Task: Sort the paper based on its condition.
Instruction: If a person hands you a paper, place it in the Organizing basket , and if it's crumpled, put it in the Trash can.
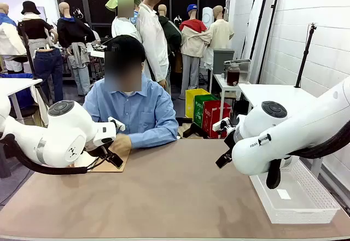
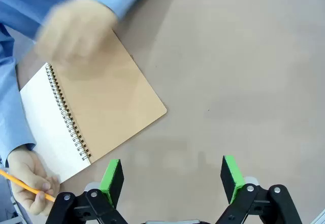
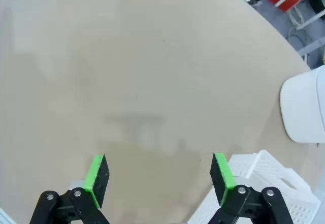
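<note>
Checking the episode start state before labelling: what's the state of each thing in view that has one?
left gripper: open, empty, over bare table.
right gripper: open, empty.
notebook: lying open flat, white page one side of the spiral, tan cover the other.
pencil: held in pencil hand.
other hand: motion-blurred, over the notebook's edge.
basket: upright on the table, small white scrap inside.

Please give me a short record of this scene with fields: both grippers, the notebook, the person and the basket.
left gripper: open, over the table, near the notebook, holding nothing
right gripper: open, over the table, beside the basket
notebook: lying open, tan cover and white page up
person: one hand holds a pencil, other hand blurred over the notebook
basket: white, a small scrap inside
</note>
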